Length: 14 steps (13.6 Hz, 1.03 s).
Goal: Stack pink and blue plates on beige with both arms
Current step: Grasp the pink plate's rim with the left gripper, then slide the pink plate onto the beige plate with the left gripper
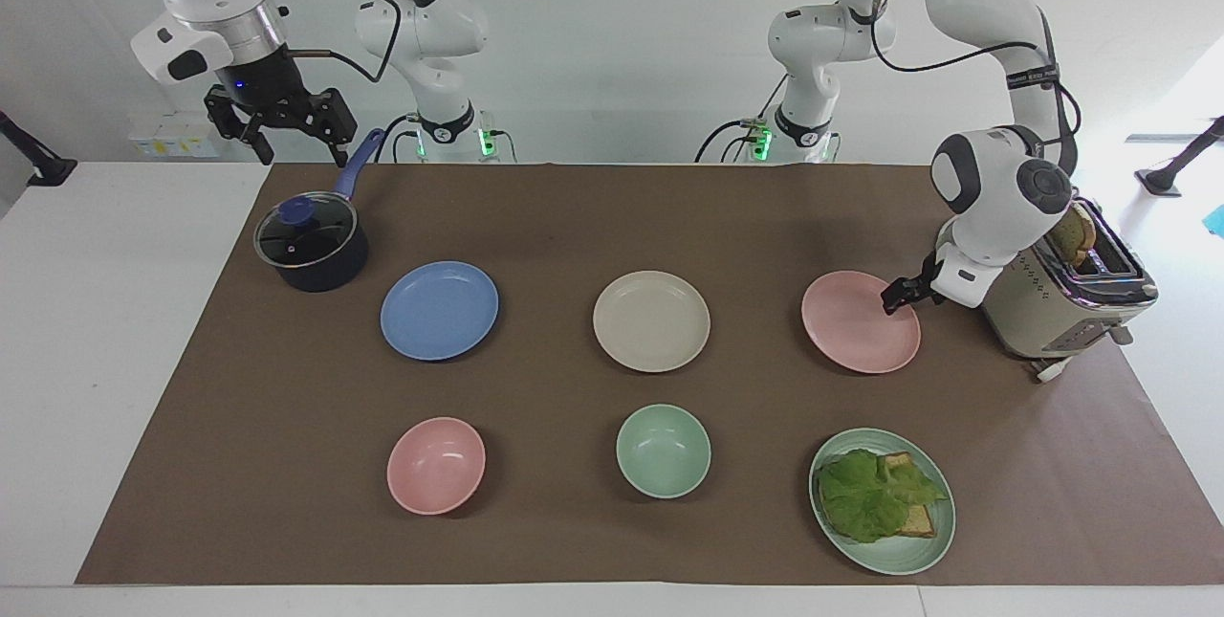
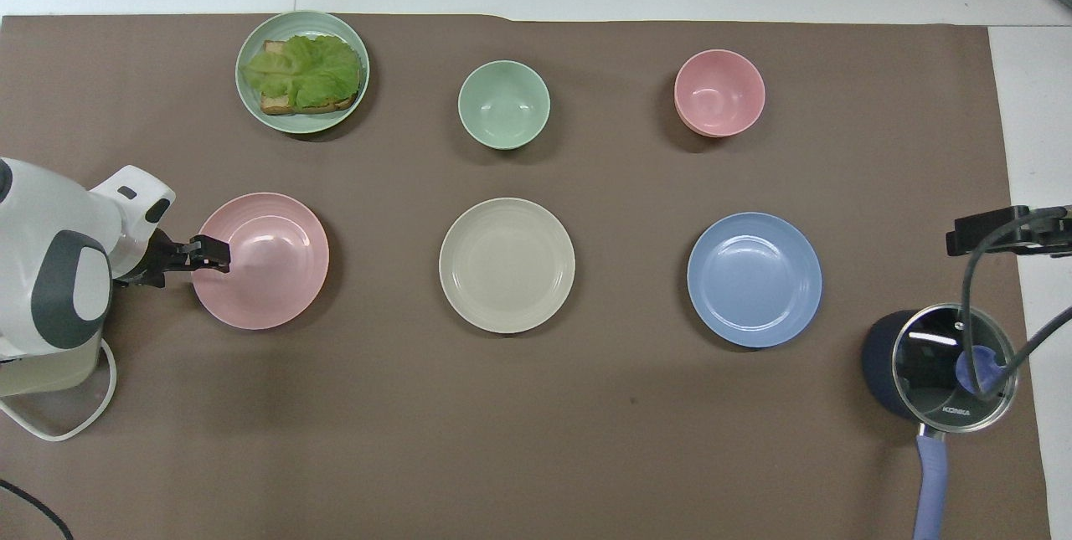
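Note:
Three equal plates lie in a row on the brown mat: the blue plate [image 1: 439, 310] [image 2: 754, 279] toward the right arm's end, the beige plate [image 1: 651, 320] [image 2: 507, 264] in the middle, the pink plate [image 1: 856, 335] [image 2: 272, 272] toward the left arm's end. My left gripper [image 1: 894, 298] [image 2: 211, 249] is low at the pink plate's rim on the toaster side, open, its fingertips over the rim. The right gripper [image 1: 298, 150] [image 2: 963, 239] hangs open, high above the mat's edge by the pot, holding nothing.
A dark pot with a glass lid and blue handle [image 1: 311, 244] stands near the blue plate. A beige toaster [image 1: 1052, 297] with bread is close beside the left arm. Farther from the robots sit a pink bowl [image 1: 436, 465], a green bowl [image 1: 663, 451] and a green plate of lettuce toast [image 1: 880, 500].

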Available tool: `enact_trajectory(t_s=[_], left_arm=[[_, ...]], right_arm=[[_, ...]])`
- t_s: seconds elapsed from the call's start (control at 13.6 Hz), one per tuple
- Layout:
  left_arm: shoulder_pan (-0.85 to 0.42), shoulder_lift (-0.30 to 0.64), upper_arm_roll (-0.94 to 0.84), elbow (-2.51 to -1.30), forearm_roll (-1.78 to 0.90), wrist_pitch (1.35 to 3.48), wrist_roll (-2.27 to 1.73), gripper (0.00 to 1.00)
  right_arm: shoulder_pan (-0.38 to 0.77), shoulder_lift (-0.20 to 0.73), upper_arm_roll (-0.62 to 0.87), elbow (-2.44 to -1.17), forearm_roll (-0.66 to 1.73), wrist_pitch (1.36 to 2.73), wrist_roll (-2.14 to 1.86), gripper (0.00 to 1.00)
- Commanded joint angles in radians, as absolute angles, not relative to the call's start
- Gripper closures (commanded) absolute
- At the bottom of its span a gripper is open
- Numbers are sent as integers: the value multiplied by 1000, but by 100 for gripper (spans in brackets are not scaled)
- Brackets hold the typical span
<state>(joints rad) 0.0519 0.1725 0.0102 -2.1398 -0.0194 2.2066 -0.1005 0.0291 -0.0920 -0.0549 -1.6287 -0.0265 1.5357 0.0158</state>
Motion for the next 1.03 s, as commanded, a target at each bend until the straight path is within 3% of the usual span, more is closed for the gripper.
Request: enact_trajectory(t_s=[0.0, 0.07, 0.22, 0.29, 0.37, 0.73, 0.96], left_arm=[[63, 149, 3, -2180, -5, 2229, -146, 0], [63, 146, 3, -2184, -5, 2226, -203, 0], [60, 147, 3, -2181, -5, 2223, -258, 68], [58, 147, 3, -2180, -6, 2223, -258, 94], [58, 149, 3, -2177, -6, 2221, -256, 100], [57, 153, 2, -2123, -21, 2135, -250, 100], [48, 150, -2, -2019, -86, 1995, -245, 100]], right_arm=[[14, -95, -52, -1631, -23, 1525, -14, 0], [12, -95, -52, -1631, -23, 1523, -12, 0], [12, -95, -52, -1631, -23, 1523, -14, 0], [12, -95, -52, -1631, -23, 1523, -14, 0], [12, -95, -52, -1631, -23, 1523, -14, 0], [12, -97, -52, -1632, -23, 1523, -14, 0], [12, -97, -52, -1632, -23, 1523, -14, 0]])
